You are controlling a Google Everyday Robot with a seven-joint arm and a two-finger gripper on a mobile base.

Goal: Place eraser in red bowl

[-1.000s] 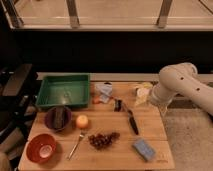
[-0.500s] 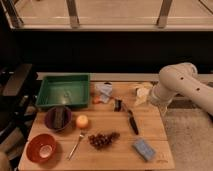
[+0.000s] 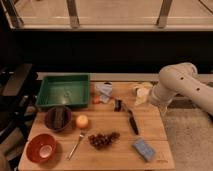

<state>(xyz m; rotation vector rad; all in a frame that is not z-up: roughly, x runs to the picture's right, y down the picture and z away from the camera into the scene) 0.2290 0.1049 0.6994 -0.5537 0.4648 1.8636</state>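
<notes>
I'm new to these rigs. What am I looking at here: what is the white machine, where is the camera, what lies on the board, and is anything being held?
The white shape on the right is a mobile robot's single arm. Its gripper is at the arm's end, over the board's back right corner. Its two fingers are open and seem to hold nothing.

There is one camera. It looks down on the wooden board from the near side. Where it is mounted is not known.

On the board are:
- a green tray
- a red bowl at the front left
- a darker bowl behind it, with a dark block inside that is probably the eraser
- an orange ball
- a fork
- grapes
- a knife
- a blue-grey block
</notes>
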